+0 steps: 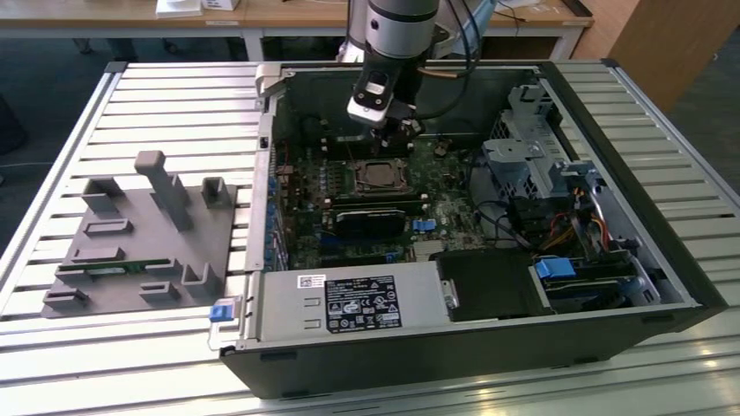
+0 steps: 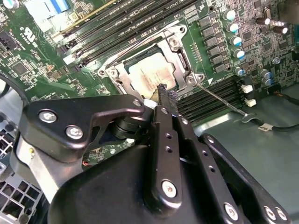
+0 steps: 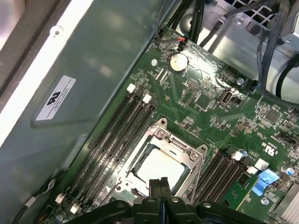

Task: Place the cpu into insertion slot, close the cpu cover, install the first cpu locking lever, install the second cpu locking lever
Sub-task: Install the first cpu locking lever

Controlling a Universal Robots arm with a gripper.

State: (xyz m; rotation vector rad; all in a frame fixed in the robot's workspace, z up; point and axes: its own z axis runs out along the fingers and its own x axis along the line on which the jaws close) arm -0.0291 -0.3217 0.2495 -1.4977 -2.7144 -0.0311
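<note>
Exterior view: gripper (image 1: 401, 143) just above insertion slot (image 1: 379, 176), middle of motherboard (image 1: 449, 173).
Second wrist view: jaws clenched, empty. cpu (image 2: 152, 74) seated under closed cpu cover (image 2: 180, 70); locking lever (image 2: 219, 97) sticking out.
First wrist view: fingertips (image 3: 154, 186) at cover's edge. A slip could gouge motherboard.

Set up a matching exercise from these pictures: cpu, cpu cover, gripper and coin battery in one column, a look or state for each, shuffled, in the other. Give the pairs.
1. cpu
2. cpu cover
3. gripper
4. coin battery

A. round, silver, on the green board
B. black, shut, at the frame's edge
C. dull silver square inside the window
D. silvery frame with a square window

Pairs: 1-C, 2-D, 3-B, 4-A
</note>
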